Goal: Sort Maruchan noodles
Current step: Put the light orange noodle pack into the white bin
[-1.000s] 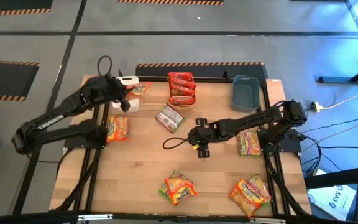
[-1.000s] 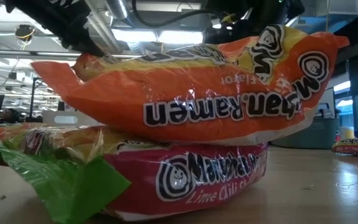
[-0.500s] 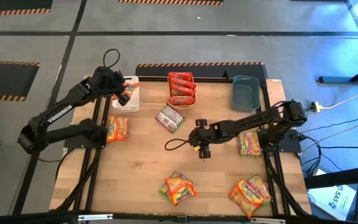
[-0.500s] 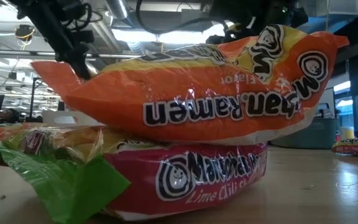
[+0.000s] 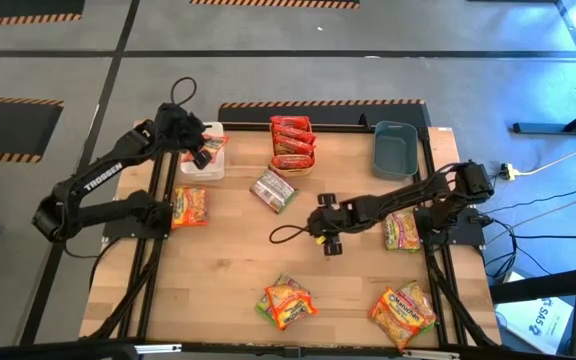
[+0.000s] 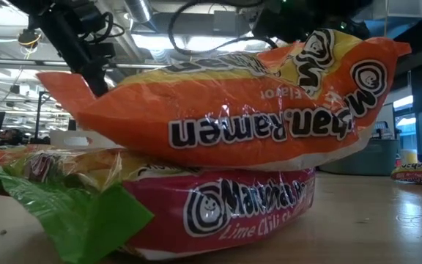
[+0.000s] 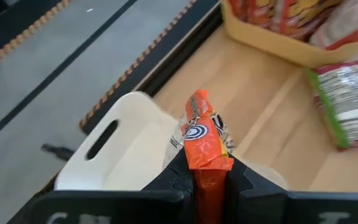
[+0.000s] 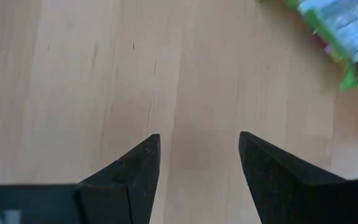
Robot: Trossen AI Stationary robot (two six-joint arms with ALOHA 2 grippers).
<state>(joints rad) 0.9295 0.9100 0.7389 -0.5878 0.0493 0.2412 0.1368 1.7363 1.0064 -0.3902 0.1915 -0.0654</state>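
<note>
**Hovering over the white bin**

An orange packet [image 7: 205,144] is pinched edge-on in the left gripper [image 5: 201,152] — held above the white bin [image 7: 126,152]. The right gripper [image 5: 327,235] is half open over bare table [image 8: 73,74] — silvery-backed packet [image 5: 273,190] nearby.

1. The counter [image 5: 228,270] is a pale wooden top.
2. Along its far edge stand a white bin [image 5: 204,165], an orange bin [image 5: 292,145] and a grey-blue bin [image 5: 395,148].
3. Ramen packets lie on the wood: a silvery one [image 5: 273,189] near the orange bin, one at the left [image 5: 189,206], one at the right [image 5: 402,229], and two near-edge piles [image 5: 287,302] [image 5: 403,311].
</note>
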